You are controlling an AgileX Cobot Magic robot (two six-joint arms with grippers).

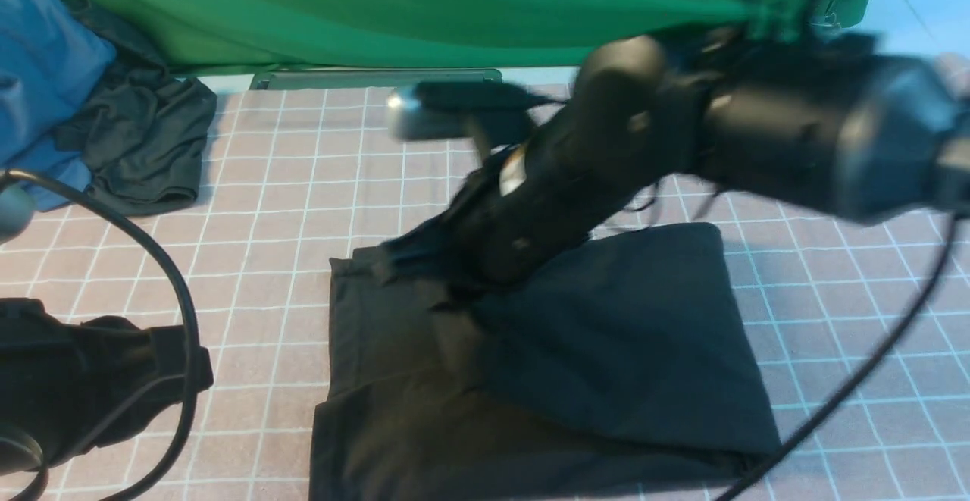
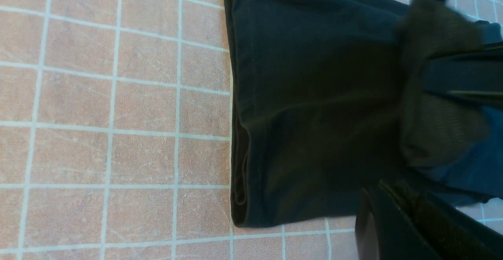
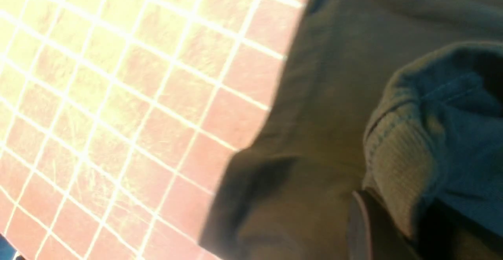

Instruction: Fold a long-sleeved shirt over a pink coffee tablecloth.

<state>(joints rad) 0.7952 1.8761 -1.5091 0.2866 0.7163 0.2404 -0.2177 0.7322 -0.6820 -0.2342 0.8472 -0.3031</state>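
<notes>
The black long-sleeved shirt lies partly folded on the pink coffee tablecloth, a pink cloth with a white grid. My right arm reaches in from the right and looks blurred. Its gripper hangs over the shirt's far left corner, shut on the ribbed sleeve cuff. That cuff bunches around the right gripper's fingers in the left wrist view. My left gripper hovers shut just past the shirt's folded edge, with nothing between its fingers. The left arm sits at the near left.
A blue garment and a dark grey garment are piled at the far left. A green cloth hangs along the back. Black cables loop at the near left and cross the near right.
</notes>
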